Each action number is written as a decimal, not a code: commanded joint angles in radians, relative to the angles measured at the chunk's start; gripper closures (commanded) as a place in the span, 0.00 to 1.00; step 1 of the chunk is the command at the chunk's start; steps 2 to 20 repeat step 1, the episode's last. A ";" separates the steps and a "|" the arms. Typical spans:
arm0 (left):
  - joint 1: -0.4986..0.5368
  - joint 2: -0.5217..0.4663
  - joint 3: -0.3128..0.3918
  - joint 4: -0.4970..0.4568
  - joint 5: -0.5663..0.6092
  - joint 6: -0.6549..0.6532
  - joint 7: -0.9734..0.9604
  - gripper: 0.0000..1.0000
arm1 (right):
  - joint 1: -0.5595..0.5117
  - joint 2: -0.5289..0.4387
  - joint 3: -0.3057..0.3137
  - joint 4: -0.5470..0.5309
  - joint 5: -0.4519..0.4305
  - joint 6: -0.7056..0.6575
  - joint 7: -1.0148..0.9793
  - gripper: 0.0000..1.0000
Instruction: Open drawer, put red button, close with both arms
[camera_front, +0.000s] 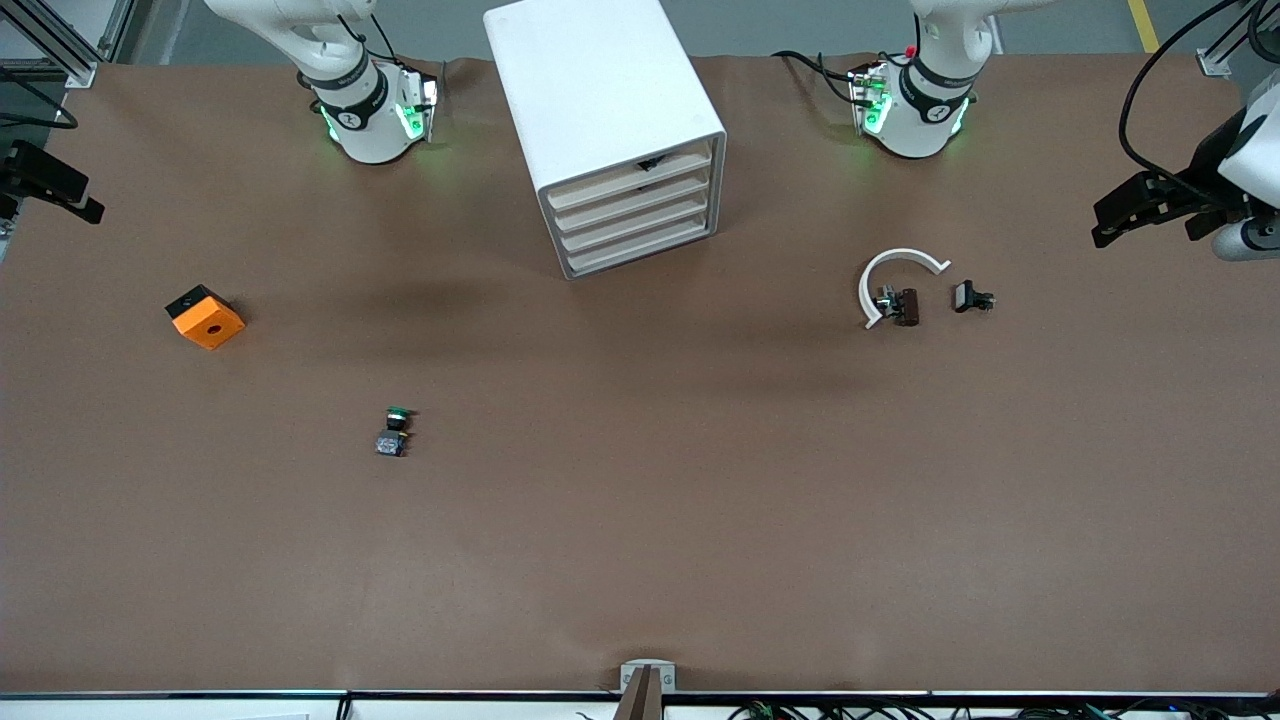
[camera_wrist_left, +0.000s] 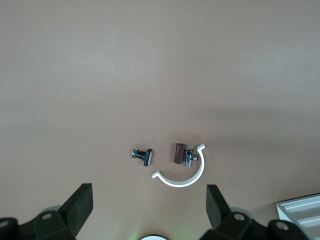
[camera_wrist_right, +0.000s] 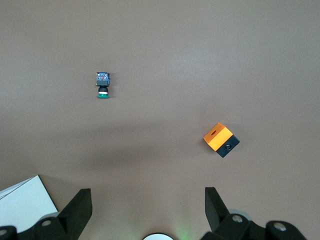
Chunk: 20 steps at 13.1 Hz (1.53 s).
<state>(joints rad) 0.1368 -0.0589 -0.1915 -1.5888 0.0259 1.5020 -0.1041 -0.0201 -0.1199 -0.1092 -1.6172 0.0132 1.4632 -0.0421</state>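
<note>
Brown covering spreads over the whole tabletop (camera_front: 640, 560). In the front view the white cabinet (camera_front: 600, 90) stands at the middle of the edge where the arm bases are. Its drawer (camera_front: 635, 175), the top one with the black handle, is shut flush like the three below it. The red button (camera_front: 905, 306) looks dark red-brown here. It lies inside a white open ring (camera_front: 897, 262) toward the left arm's edge, with a small black part (camera_front: 971, 297) just beside it. A green button (camera_front: 394, 430) lies toward the right arm's half, and an orange block (camera_front: 205, 317) lies near the right arm's edge. The left end effector (camera_front: 1140, 205) hangs over the left arm's edge and the right end effector (camera_front: 55, 185) over the right arm's edge.

In the left wrist view the left end effector (camera_wrist_left: 148, 200) is spread wide and holds nothing. The red button (camera_wrist_left: 178, 153), the ring (camera_wrist_left: 187, 181) and the black part (camera_wrist_left: 147, 156) lie beneath it.

In the right wrist view the right end effector (camera_wrist_right: 147, 200) is also wide and holds nothing. It is above the green button (camera_wrist_right: 103, 85) and the orange block (camera_wrist_right: 217, 135).
</note>
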 joint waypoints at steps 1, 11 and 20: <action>0.004 0.004 -0.006 0.033 0.019 -0.008 0.014 0.00 | -0.003 -0.006 0.000 -0.003 0.010 0.000 0.014 0.00; 0.004 0.004 -0.006 0.033 0.019 -0.008 0.014 0.00 | -0.003 -0.006 0.000 -0.003 0.010 0.000 0.014 0.00; 0.004 0.004 -0.006 0.033 0.019 -0.008 0.014 0.00 | -0.003 -0.006 0.000 -0.003 0.010 0.000 0.014 0.00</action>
